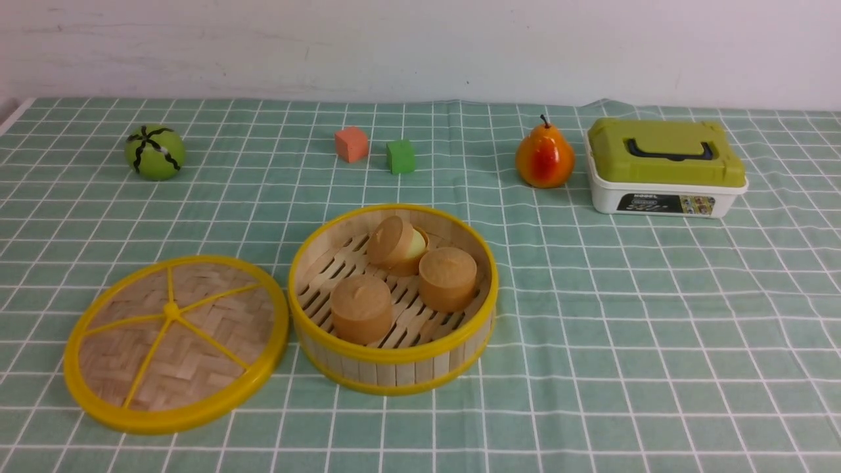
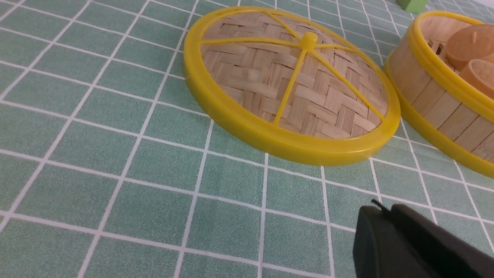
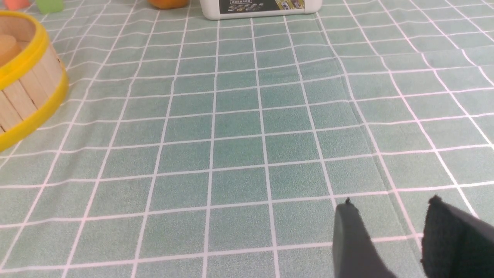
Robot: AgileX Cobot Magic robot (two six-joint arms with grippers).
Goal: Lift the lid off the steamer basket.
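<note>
Tablecloth (image 2: 154, 216) below — lid (image 2: 266, 73) apart from left fingers (image 2: 380, 210)

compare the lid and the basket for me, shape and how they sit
The lid is a flat disc, while the basket is a tub with slatted walls. The lid has woven bamboo and spokes on top; the basket is open and holds three small brown pots. The lid lies flat, its edge by the basket, which sits level. Both are round with yellow rims.

You have open cloth (image 1: 657, 328) across the front view's lower right; at centre, the steamer basket (image 1: 394, 355) and lid (image 1: 177, 341) block passage between them.
</note>
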